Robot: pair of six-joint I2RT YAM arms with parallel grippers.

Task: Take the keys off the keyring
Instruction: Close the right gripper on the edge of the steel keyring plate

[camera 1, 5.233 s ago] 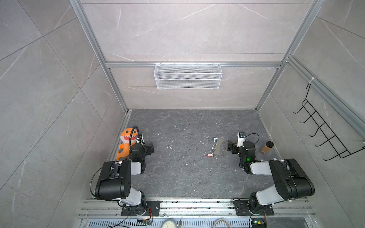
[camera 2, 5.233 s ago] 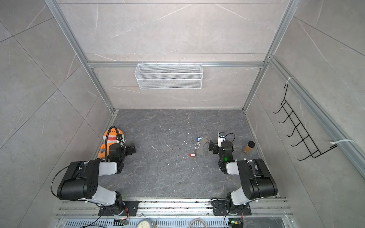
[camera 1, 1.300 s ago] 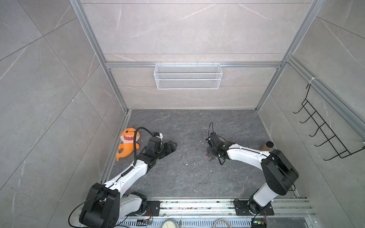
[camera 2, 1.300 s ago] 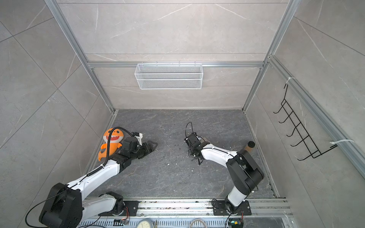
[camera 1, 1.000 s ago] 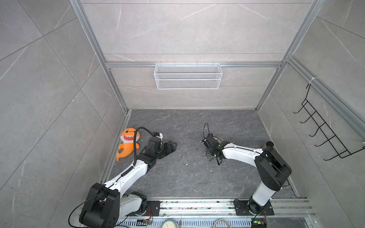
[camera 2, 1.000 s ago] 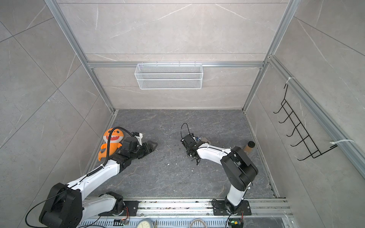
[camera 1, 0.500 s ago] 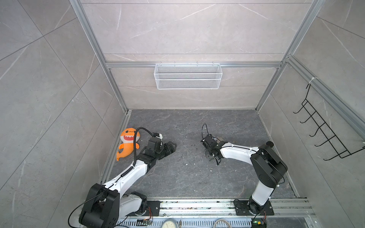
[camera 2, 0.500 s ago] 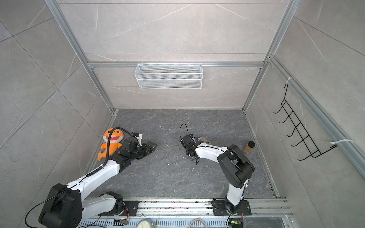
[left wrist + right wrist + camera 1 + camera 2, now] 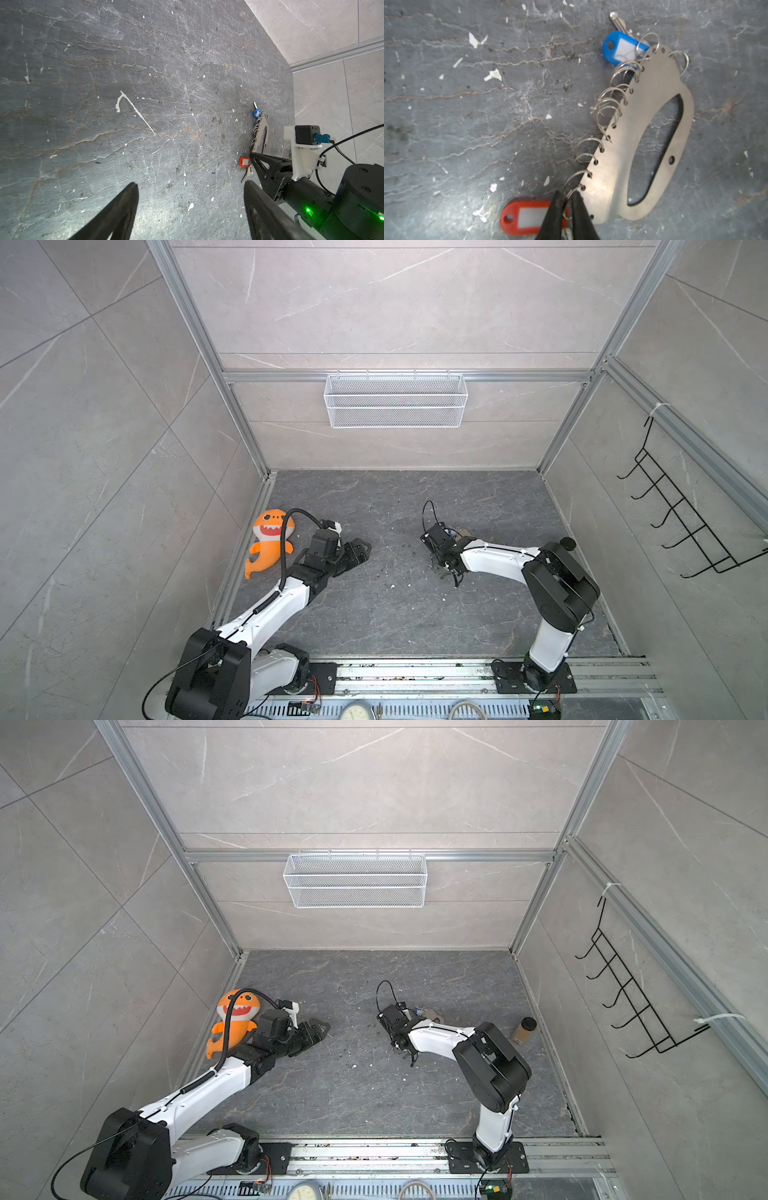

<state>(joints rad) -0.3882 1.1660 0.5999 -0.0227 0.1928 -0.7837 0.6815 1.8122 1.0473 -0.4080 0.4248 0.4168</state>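
The keyring (image 9: 643, 133) is a flat silvery oval plate with several wire rings along one edge, lying on the dark floor. A key with a blue tag (image 9: 623, 48) hangs at one end and a key with a red tag (image 9: 527, 217) at the other. My right gripper (image 9: 566, 200) is closing on the thin wire ring beside the red tag. In a top view the right gripper (image 9: 446, 571) points down at the floor and the arm hides most of the keyring (image 9: 432, 1016). My left gripper (image 9: 190, 187) is open over bare floor, well left of the keyring (image 9: 260, 133).
An orange plush shark (image 9: 270, 541) lies by the left wall behind the left arm. A brown cylinder (image 9: 524, 1029) stands near the right wall. A white wire basket (image 9: 395, 400) hangs on the back wall and a black hook rack (image 9: 681, 526) on the right wall.
Both arms have reached out from their folded rest poses. In the last second the right gripper's jaws have been closing onto the ring by the red tag. The left arm hardly moved in that last second.
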